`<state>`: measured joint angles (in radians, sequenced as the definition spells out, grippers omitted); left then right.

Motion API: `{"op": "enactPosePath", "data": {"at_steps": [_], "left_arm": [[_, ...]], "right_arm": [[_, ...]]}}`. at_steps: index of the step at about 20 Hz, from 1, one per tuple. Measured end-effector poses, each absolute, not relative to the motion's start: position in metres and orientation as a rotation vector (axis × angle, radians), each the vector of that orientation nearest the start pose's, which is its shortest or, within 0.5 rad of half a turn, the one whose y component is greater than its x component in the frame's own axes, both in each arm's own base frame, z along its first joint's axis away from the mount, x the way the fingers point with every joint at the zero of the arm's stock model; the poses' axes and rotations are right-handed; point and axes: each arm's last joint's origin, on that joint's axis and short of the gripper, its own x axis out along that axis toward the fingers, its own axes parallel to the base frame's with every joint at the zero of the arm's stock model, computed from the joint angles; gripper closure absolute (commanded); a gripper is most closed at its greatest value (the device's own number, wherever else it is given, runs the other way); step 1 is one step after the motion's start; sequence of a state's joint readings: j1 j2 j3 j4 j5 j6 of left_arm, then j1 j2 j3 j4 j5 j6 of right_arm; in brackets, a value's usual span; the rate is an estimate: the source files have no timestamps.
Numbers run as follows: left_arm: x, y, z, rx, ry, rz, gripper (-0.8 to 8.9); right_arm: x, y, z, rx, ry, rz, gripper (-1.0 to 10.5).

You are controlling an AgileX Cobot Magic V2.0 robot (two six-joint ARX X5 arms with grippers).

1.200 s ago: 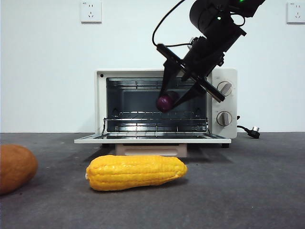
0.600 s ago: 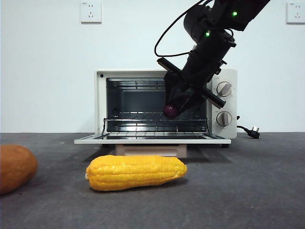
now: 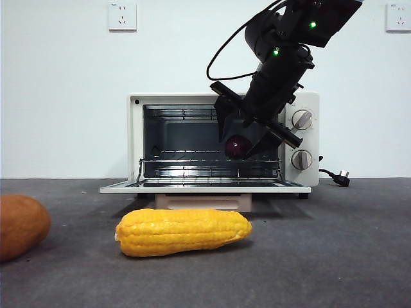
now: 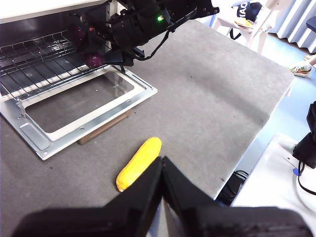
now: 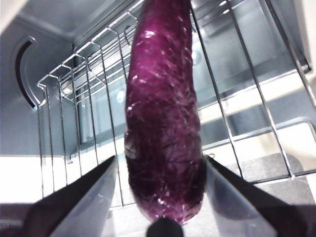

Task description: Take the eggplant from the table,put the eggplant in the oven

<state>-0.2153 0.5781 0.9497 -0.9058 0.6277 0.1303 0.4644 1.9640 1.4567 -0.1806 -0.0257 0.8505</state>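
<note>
The dark purple eggplant (image 3: 237,146) is in the mouth of the open cream-white oven (image 3: 135,138), just above its wire rack (image 3: 186,154). My right gripper (image 3: 241,142) comes down from the upper right and is open around it. In the right wrist view the eggplant (image 5: 163,123) runs lengthwise between the two jaws, pointing into the oven over the rack (image 5: 247,74). The left wrist view shows the eggplant (image 4: 94,59) at the oven opening under the other arm. My left gripper (image 4: 162,165) is shut on nothing, high above the table (image 4: 222,98).
A yellow corn cob (image 3: 183,232) lies on the table in front of the dropped oven door (image 3: 205,188). An orange-brown rounded vegetable (image 3: 22,224) sits at the left edge. The oven's knobs (image 3: 302,119) and power plug (image 3: 340,176) are to the right.
The right gripper has carried the eggplant to the right and slightly lower, closer to the oven rack. The corn and the left arm have not moved.
</note>
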Motion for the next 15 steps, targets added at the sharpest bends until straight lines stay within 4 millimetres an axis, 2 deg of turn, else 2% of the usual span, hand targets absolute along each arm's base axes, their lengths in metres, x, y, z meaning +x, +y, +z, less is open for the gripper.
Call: {"op": "enactPosePath", "data": {"at_steps": [2, 4, 10, 15], "left_arm": [[0.078, -0.035, 0.346, 0.007, 0.484, -0.855, 8.19], [0.078, -0.035, 0.346, 0.011, 0.482, -0.856, 8.19], [0.078, -0.036, 0.346, 0.023, 0.48, -0.878, 8.19], [0.078, -0.036, 0.346, 0.04, 0.48, -0.863, 8.19]], "right_arm": [[0.392, 0.198, 0.219, 0.643, 0.829, 0.154, 6.5], [0.39, 0.199, 0.219, 0.639, 0.834, 0.154, 5.9], [0.378, 0.196, 0.244, 0.642, 0.821, 0.166, 5.9], [0.366, 0.19, 0.252, 0.609, 0.887, 0.131, 5.9]]}}
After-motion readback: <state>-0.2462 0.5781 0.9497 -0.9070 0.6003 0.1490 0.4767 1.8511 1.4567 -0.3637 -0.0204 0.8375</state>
